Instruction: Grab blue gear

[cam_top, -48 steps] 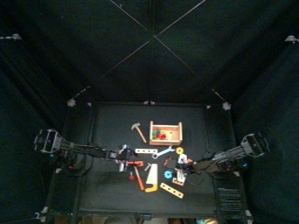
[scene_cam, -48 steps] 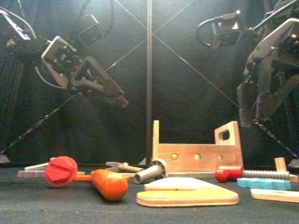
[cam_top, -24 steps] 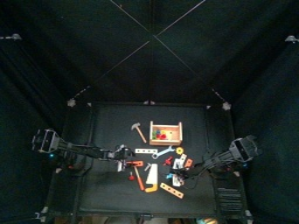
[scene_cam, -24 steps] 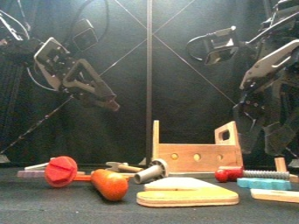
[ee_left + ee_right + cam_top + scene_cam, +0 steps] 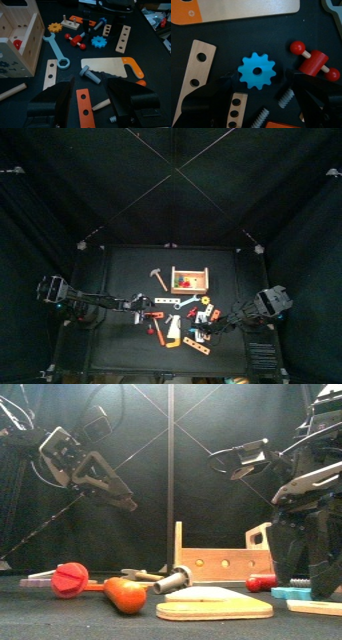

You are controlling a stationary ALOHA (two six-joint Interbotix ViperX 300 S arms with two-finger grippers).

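Strips (image 5: 198, 67) and red peg (image 5: 314, 61) flank the blue gear (image 5: 257, 70).

The blue gear (image 5: 257, 71) is ringed by bare bench (image 5: 251, 35) on every side, so open room is left around its teeth. That room is hemmed in by a pale drilled strip (image 5: 198, 67) on one flank and a red dumbbell-shaped piece (image 5: 312, 61) on the other. Beyond the gear a saw blade (image 5: 234, 10) is laid across, and a second drilled strip (image 5: 236, 109) and a grey screw (image 5: 286, 97) are found nearer the right claw (image 5: 258, 112).
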